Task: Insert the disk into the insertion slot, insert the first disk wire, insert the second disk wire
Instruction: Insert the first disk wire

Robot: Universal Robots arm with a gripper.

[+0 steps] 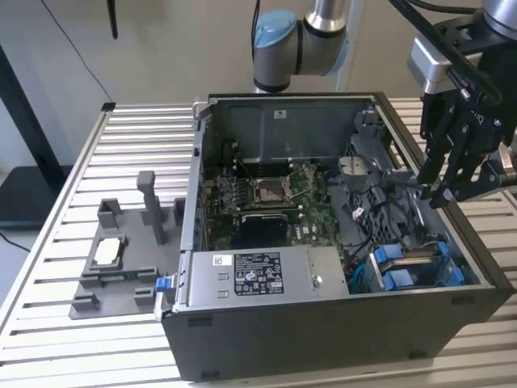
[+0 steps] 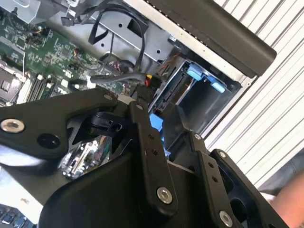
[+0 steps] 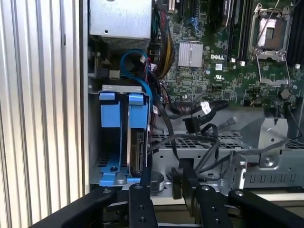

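Blue plastic carrier around a silver-grey disk (image 3: 137, 152). It sits in the insertion slot (image 3: 132, 164) of the grey metal drive cage (image 3: 121, 88), in the cage bay nearer the motherboard (image 3: 213, 80). The neighbouring bay of the cage carries a second blue tab.

The disk stands on edge, and in the first wrist view its thin grey-brown edge faces the camera. Its long axis runs the length of the cage, parallel to the computer case (image 1: 323, 339) wall that the cage sits against. The blue tab end points at the power supply (image 3: 121, 19), which is just past that end of the cage. The other end points at the hand.

The hand (image 3: 164, 176) hovers at the cage end opposite the tabs. Its fingers (image 3: 144, 190) are part open, with cage metal visible through the gap between them. Nothing looks clamped. Black cables (image 3: 209, 133) drape over the cage side and run down to one finger; can't tell if they touch it. In the second wrist view a plug with an orange-red bit (image 2: 149, 81) lies just off a fingertip, on the near side of the cage.

The case stands on a slatted aluminium worktop (image 3: 42, 118).
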